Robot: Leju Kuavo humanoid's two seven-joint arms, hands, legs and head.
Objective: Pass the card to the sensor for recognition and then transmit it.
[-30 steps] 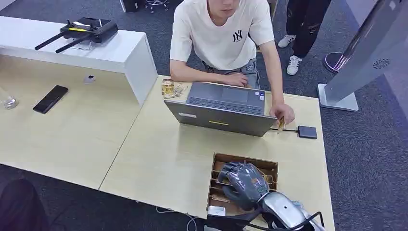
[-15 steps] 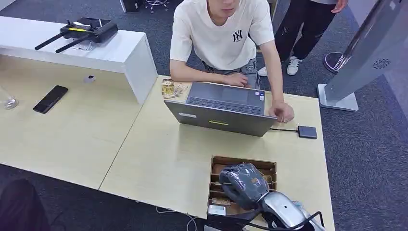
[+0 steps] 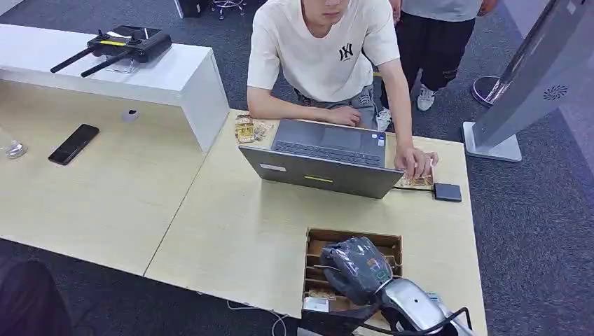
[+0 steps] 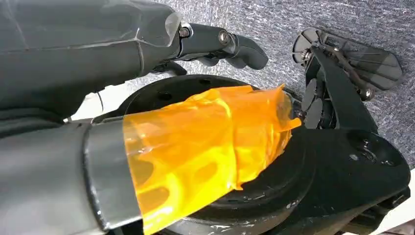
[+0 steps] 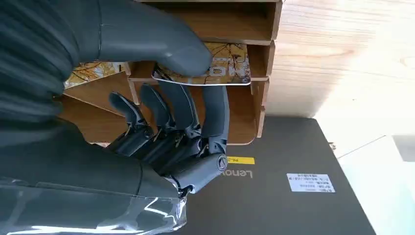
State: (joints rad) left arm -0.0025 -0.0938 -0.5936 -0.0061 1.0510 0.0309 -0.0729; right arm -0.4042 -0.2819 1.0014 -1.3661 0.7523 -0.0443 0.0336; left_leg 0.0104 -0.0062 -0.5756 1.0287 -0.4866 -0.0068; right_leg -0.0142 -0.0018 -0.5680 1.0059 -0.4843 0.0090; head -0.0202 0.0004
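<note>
Right hand (image 3: 355,268) at 5 o'clock, over wooden rack (image 3: 389,242). Thumb and fingers pinch card (image 5: 222,68), card not yet out of slot. Sensor (image 3: 447,192) at 2 o'clock, not reached. Left hand (image 4: 215,41) hangs, fingers curled, holds nothing.

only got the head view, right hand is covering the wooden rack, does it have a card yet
observer: Yes. In the right wrist view the right hand pinches a tree-print card, thumb on top, fingers beneath.
operator: is it out of the rack
observer: No, it lies in its slot of the wooden rack.
operator: any more cards there
observer: A second card sits in the next slot.
</note>
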